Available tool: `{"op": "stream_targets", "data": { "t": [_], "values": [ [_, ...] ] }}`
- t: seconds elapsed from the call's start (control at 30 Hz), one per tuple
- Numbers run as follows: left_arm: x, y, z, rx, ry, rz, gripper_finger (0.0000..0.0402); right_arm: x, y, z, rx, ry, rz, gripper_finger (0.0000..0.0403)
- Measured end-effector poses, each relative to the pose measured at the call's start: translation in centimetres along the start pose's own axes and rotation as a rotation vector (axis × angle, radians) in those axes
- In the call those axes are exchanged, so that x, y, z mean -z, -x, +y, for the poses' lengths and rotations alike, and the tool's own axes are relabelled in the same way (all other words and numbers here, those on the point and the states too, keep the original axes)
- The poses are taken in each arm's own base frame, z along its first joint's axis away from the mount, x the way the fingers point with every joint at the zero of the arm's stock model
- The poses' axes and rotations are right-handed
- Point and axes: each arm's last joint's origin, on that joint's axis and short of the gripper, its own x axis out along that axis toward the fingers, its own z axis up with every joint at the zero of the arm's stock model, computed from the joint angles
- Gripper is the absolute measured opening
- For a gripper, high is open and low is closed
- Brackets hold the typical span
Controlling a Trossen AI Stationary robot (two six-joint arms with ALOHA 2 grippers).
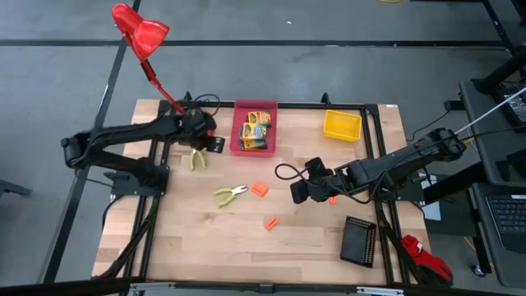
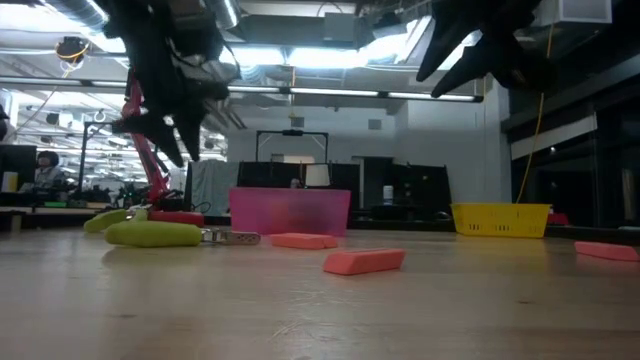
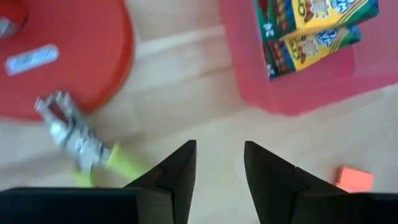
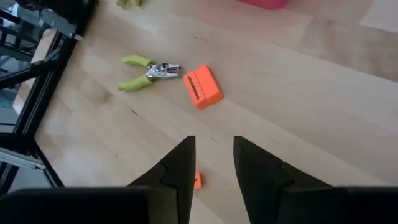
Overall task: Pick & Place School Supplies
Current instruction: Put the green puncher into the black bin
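High view: a pale wooden table [image 1: 205, 238] with visible grain was seen from above, and the left gripper [image 1: 215, 143] was held over its far part, between the round red base of a desk lamp [image 3: 68, 56] and a translucent pink bin [image 1: 240, 140]. Its two dark, wedge-shaped fingers [image 3: 177, 174] were spread apart and nothing was gripped between them. Flat crayon boxes [image 1: 256, 128] of yellow and green cardboard were stacked inside the pink bin. One pair of pliers [image 1: 197, 159], with lime-green handles and a shiny metal head, was lying on the wood just beside the lamp base and close to this gripper. A second pair of pliers [image 1: 231, 193] was lying nearer the middle of the table, with a blocky orange piece [image 1: 260, 189] just beside its metal jaws. Another small orange piece [image 1: 270, 223] was placed apart, nearer the front edge. The right gripper [image 1: 297, 191] was held over the middle of the table, and its fingers [image 4: 177, 168] were slightly parted, with nothing between them. A yellow basket [image 1: 342, 125] with a grid wall and a ribbed black bin [image 1: 360, 241] were seen on the right side.
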Motion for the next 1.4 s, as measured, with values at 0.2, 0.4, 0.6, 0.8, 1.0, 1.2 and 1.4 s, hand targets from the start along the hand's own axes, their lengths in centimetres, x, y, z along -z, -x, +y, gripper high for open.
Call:
{"op": "stream_targets", "data": {
  "t": [0.2,0.4,0.6,0.8,1.0,1.2,1.4],
  "values": [
    [2.8,2.1,-0.4,-0.012,0.063,-0.011,0.0135,-0.3,0.6,0.2,-0.034,0.035,-0.010,0.0111],
    [6.1,2.9,-0.4,-0.134,0.158,-0.028,0.0128,-1.4,3.7,0.0,-0.119,0.056,-0.100,0.0111],
    [8.1,3.0,-0.6,-0.178,0.355,-0.133,0.0125,-3.0,8.6,-0.8,-0.247,0.082,-0.232,0.0111],
    [10.1,1.9,-0.2,-0.182,0.382,-0.120,0.0125,-3.8,11.1,-1.6,-0.319,0.103,-0.268,0.0111],
    [12.7,0.0,0.5,-0.111,0.559,-0.083,0.0125,-3.9,11.4,-1.7,-0.336,0.106,-0.276,0.0111],
    [12.4,-1.2,1.1,-0.095,0.605,-0.113,0.0123,-4.0,11.5,-1.6,-0.346,0.110,-0.281,0.0111],
    [11.1,-1.6,1.2,-0.104,0.626,-0.173,0.0121,-4.0,11.4,-1.6,-0.349,0.115,-0.275,0.0111]
  ]
}}
